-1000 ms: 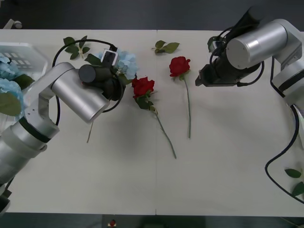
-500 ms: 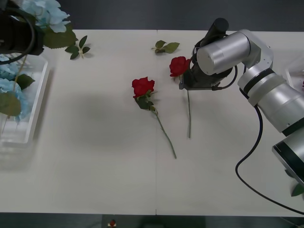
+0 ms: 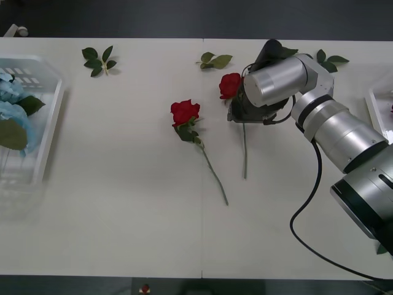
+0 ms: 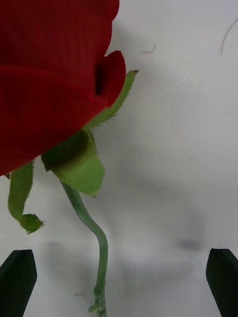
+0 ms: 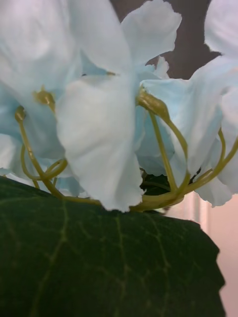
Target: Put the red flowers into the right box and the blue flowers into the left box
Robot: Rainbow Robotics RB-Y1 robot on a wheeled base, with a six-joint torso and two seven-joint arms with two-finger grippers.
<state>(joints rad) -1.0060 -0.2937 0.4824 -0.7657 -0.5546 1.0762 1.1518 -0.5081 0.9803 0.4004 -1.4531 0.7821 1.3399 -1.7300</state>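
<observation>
the right gripper (image 4: 119,277) has its fingers (image 4: 17,277) spread wide to either side of a rose's stem (image 4: 101,252), just below the bloom, not yet closed. in the front view it sits over that red flower (image 3: 231,85) near the far edge of the bench (image 3: 123,233), right of centre. a second rose (image 3: 185,112) lies near it, toward the middle. so two red flowers are left on the bench. the right box (image 3: 376,110) shows as a pale rim at the right edge. blue flowers (image 3: 9,101) already lie in the left box (image 3: 52,104) at the left edge. the left wrist view is close on pale blue petals (image 5: 99,129) and a dark leaf (image 5: 99,267); whether the left fingers grip them i cannot tell. loose leaf sprigs (image 3: 98,59) lie along the far edge, none in the way.
</observation>
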